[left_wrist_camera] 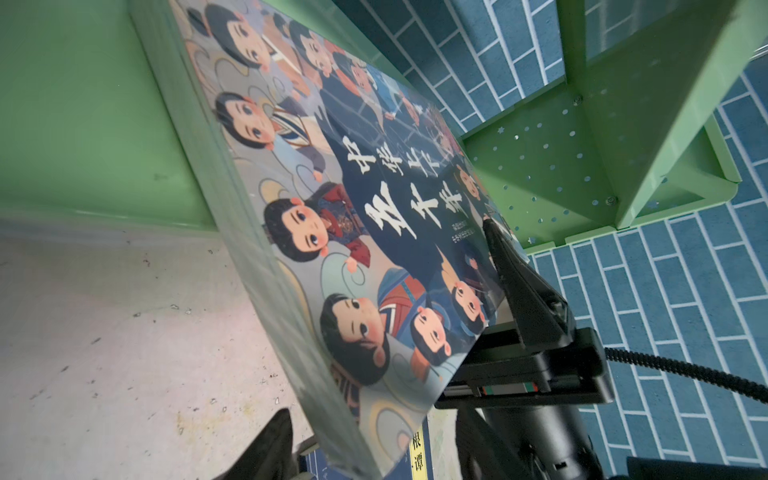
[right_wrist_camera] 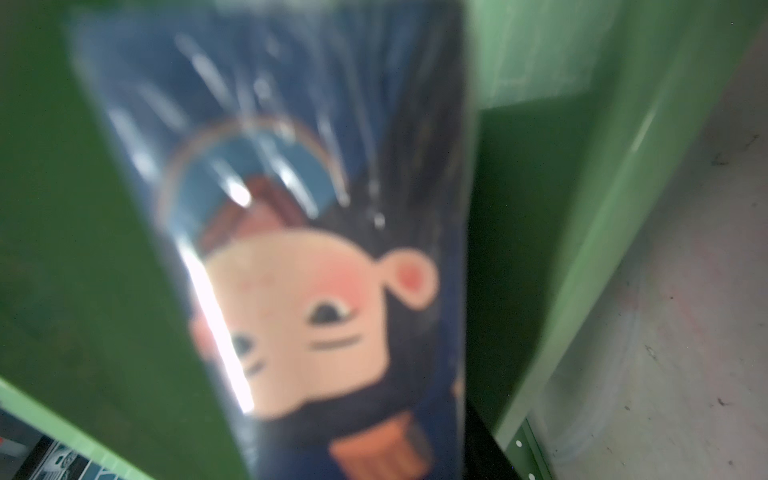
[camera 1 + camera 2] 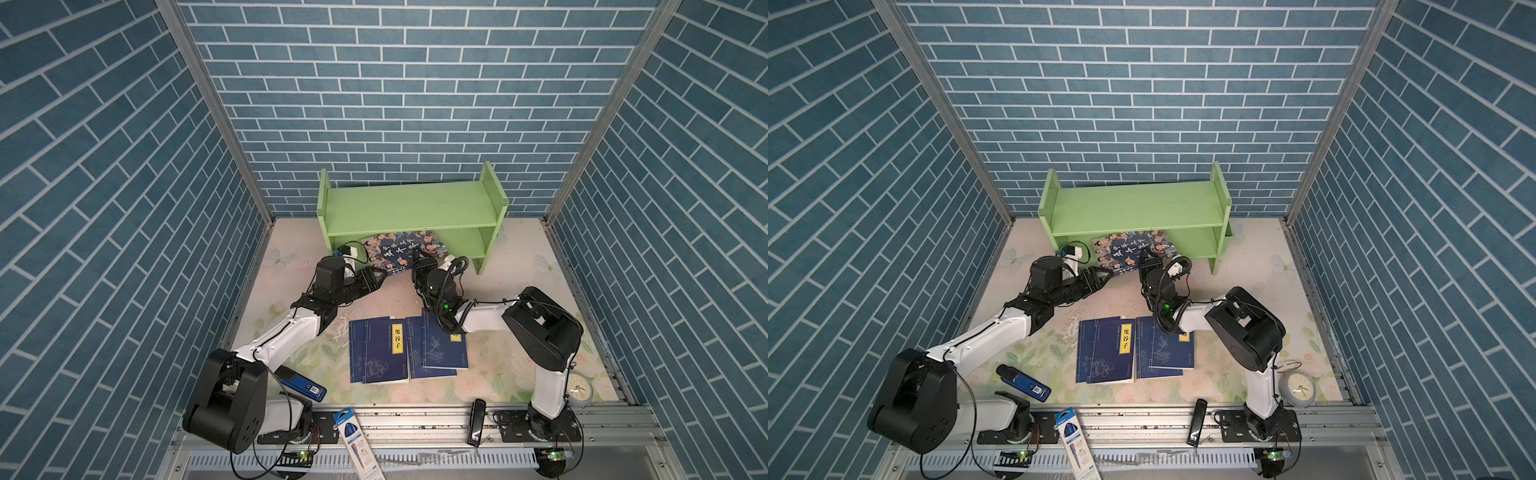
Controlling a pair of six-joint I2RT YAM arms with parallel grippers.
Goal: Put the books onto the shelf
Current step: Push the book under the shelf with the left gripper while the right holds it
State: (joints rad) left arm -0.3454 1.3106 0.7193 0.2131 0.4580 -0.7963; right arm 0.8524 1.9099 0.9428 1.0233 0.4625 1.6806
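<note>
Status, left to right. My left gripper (image 3: 380, 279), left of centre in both top views: jaws apart, astride the near-left corner of the big book (image 3: 397, 249), and I see no squeeze on it. Big book, centre of frame: tilted, far end in under the top board of the shelf (image 3: 411, 203), near end sticking out. My right gripper (image 3: 417, 258), just right of centre: closing on the book's near edge, one finger (image 1: 500, 253) flat on the cover. Done: nothing fully shelved. Left: seat this one, then the four blue books (image 3: 376, 353) lying flat and overlapping on the mat (image 3: 519, 282), lower centre.
</note>
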